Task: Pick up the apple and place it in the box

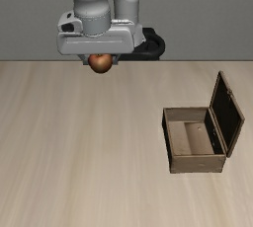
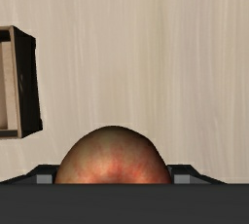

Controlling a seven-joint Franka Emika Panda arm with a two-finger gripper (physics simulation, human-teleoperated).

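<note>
From where I stand, nothing here can be read. No lettering, label, brand mark, number or sign shows on the apple (image 1: pixel 99 63), the wooden box (image 1: pixel 194 163) with its raised lid, the arm (image 1: pixel 94 4) in its grey and white casing, or the pale table (image 1: pixel 69 142).
</note>
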